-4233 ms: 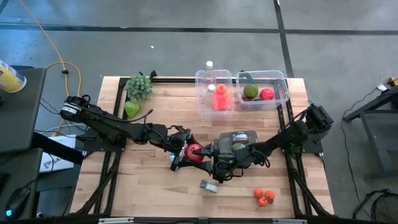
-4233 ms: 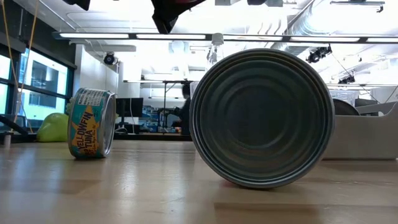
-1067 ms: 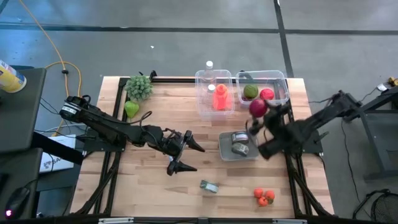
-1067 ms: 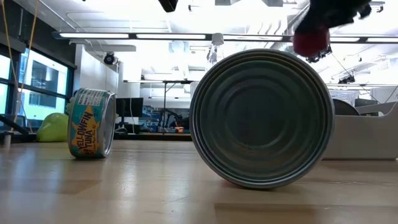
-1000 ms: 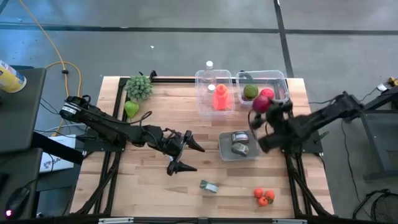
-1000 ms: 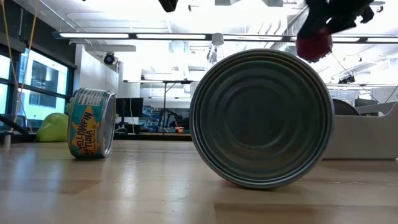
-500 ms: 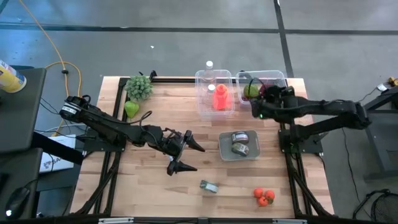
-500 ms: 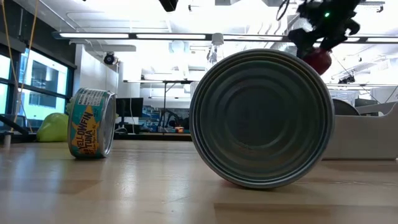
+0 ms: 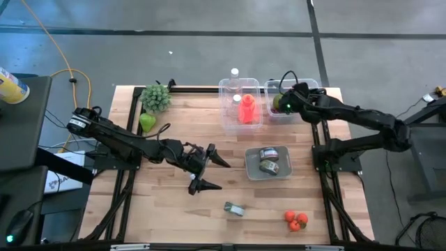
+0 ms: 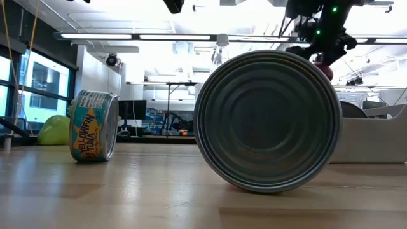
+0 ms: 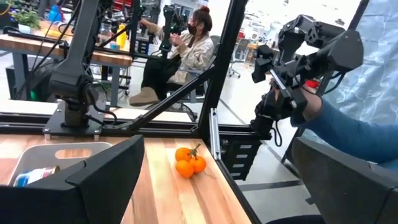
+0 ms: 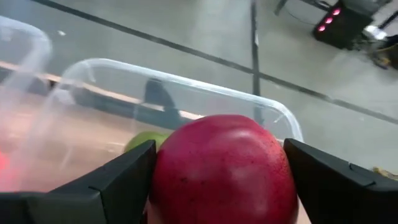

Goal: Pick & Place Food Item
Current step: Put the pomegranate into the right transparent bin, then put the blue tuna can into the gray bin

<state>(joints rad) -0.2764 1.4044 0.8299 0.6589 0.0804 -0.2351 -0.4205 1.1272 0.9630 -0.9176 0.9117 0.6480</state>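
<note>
Right end effector of mine hangs over the clear bin at the far right corner of the worktop, and it holds the red apple: both fingers press against the fruit's sides, spread wide around it. The apple sits above the bin's inside, with a green fruit lying in the bin just behind it. The apple is well clear of the bin floor. My left end effector waits over the middle of the worktop, fingers spread wide and holding nothing, near a grey tray with two cans. Small oranges lie at the near right.
</note>
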